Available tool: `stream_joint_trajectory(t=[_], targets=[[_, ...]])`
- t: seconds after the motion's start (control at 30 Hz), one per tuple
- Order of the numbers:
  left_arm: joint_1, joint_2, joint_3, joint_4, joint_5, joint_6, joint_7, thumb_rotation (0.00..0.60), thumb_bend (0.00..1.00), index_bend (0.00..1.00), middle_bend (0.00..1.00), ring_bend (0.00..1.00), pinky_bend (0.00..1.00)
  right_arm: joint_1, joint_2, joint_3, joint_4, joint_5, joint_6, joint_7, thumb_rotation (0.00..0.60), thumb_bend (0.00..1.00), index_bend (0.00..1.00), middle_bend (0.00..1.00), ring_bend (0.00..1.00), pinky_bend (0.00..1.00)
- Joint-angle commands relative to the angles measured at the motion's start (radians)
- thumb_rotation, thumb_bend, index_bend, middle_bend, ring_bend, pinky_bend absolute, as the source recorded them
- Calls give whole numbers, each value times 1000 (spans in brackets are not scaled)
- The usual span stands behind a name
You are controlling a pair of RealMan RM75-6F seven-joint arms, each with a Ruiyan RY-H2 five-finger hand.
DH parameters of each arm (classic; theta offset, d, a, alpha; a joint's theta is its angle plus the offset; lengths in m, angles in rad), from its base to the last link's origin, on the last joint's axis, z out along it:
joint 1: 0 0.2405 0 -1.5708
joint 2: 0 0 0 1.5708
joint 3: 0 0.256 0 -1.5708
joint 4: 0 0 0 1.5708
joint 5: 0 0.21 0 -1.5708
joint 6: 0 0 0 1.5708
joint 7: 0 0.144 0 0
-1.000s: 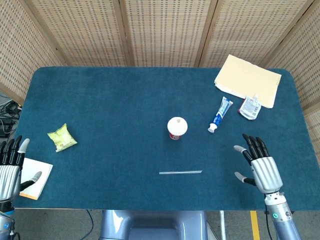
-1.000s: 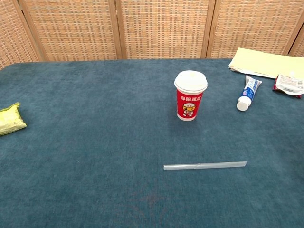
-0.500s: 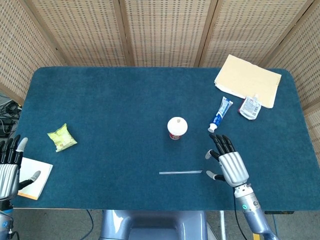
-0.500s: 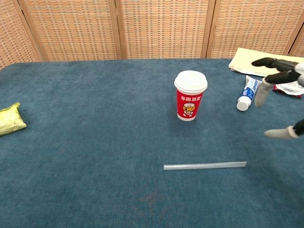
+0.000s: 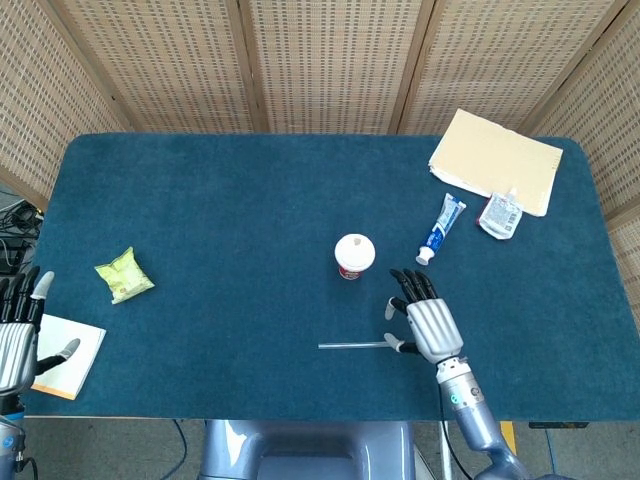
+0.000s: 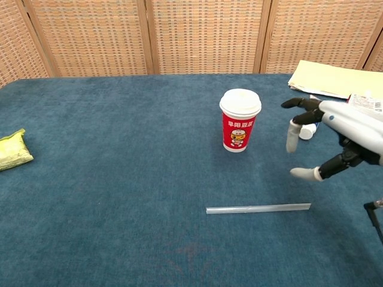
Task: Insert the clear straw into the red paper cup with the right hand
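Your right hand [image 6: 341,134], released with fingers spread, is hovering above the clear straw's [image 6: 258,208] right end, near the red paper cup [image 6: 239,121].

Red paper cup [image 6: 239,129] with white lid ahead-left of right hand [image 5: 424,322]; clear straw [image 6: 258,208] beneath; table [image 5: 200,220] teal.

Both robot hands, left [image 5: 17,340] and right [image 5: 424,320], spread, empty.

The head view looks steeply down on the whole desk [image 5: 200,200] from above; the chest view sits low and close, facing the screen; both share the red paper cup [image 5: 354,256]
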Motion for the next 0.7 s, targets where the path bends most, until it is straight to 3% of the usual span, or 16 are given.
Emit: stream_joint_trajectory(t=[0.03,0.7], targets=[[0,0,-1,3,-4,-1,-5,600,0,0,0,0,0,15,-39,-4,25,40,-31,-31,600,418,556,159,0,0],[0,2,-3,7,-7,3,-18,600,0,0,0,0,0,33,-118,-34,105,59,-53,5,600,462,554,159,0,0]])
